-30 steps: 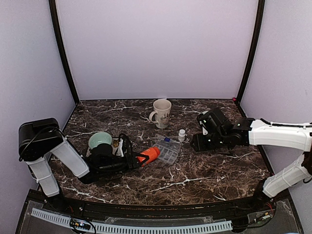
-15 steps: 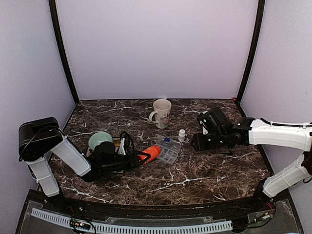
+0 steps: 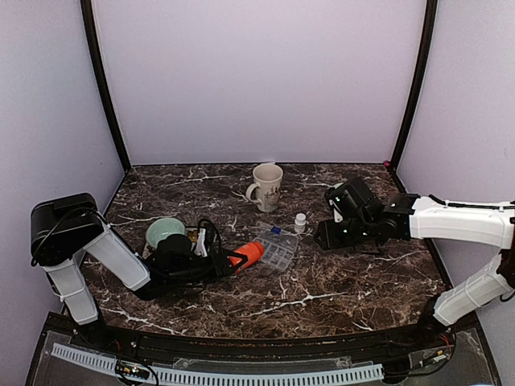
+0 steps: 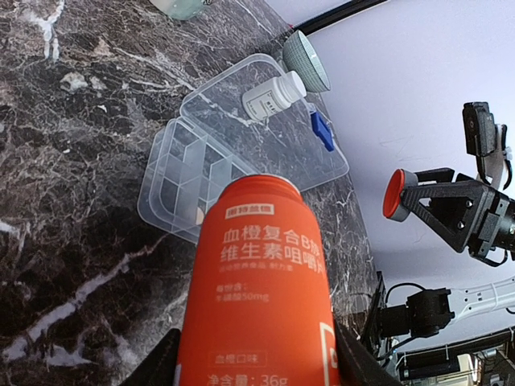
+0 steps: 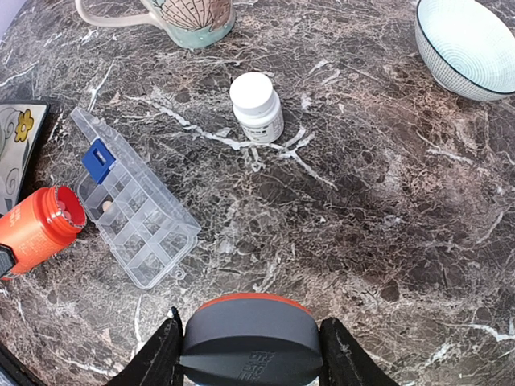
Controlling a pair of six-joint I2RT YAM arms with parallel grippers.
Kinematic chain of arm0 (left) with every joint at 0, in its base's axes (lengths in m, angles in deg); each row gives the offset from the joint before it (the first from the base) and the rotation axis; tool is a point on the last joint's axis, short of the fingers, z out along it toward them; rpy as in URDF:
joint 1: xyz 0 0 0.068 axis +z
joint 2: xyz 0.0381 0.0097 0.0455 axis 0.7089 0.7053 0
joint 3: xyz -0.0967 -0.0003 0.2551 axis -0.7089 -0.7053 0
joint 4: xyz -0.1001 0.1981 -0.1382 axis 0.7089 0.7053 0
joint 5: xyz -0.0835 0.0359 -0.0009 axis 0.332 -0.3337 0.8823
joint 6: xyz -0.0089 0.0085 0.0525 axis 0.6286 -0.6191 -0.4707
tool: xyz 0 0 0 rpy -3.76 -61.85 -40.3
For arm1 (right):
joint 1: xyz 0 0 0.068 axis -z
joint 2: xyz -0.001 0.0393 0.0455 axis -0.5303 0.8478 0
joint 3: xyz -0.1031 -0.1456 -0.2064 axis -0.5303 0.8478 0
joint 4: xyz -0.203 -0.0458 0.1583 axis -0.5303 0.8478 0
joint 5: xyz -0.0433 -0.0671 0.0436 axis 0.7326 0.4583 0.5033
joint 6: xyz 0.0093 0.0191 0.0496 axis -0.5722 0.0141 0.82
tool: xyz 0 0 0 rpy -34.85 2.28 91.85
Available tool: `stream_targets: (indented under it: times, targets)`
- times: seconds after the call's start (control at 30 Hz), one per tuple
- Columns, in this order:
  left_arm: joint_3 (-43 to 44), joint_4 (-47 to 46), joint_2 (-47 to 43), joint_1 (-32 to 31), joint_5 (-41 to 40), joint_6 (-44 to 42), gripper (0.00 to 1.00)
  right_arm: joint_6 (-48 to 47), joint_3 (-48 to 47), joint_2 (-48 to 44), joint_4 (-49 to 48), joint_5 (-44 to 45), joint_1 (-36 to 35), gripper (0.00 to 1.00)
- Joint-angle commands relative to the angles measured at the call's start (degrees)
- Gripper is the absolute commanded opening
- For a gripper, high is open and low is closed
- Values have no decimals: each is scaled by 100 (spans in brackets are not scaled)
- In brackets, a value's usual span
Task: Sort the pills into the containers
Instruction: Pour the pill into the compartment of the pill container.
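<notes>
The clear organiser box (image 3: 276, 248) lies open in the middle of the table, its lid folded back with a blue clasp (image 5: 98, 160). One small pale pill (image 5: 107, 207) sits in a compartment near the clasp; I see no other pills in the box. My left gripper (image 3: 232, 261) is shut on an open orange pill bottle (image 3: 248, 254), held tilted with its mouth at the box's left edge (image 4: 201, 185). In the left wrist view the bottle (image 4: 261, 281) fills the space between the fingers. My right gripper (image 3: 328, 234) is shut on the bottle's grey and orange cap (image 5: 251, 330), right of the box.
A small white bottle (image 3: 299, 222) stands just behind the box. A cream patterned mug (image 3: 266, 186) stands further back. A pale green bowl (image 3: 165, 232) and a flowered tray (image 5: 16, 137) are behind my left arm. Another bowl (image 5: 467, 44) sits near my right arm.
The orange bottle in my left gripper has shifted only slightly beside the box. The right arm has not moved.
</notes>
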Motion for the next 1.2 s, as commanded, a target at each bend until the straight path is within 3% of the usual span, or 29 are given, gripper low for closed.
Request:
stream_targets:
  times: [0.0, 0.7, 0.9, 1.17]
  targets:
    - [126, -28, -114, -35, -80, -45, 0, -61, -185, 40, -112, -27, 56, 0]
    - [-333, -1431, -107, -9, 313, -89, 0, -121, -220, -90, -56, -74, 75, 0]
    - [-307, -1746, -322, 26, 1023, -93, 0, -387, -181, -535, -208, -344, 81, 0]
    - [86, -1312, -810, 136, 2131, -290, 0, -783, -360, -1119, -130, -787, 76, 1]
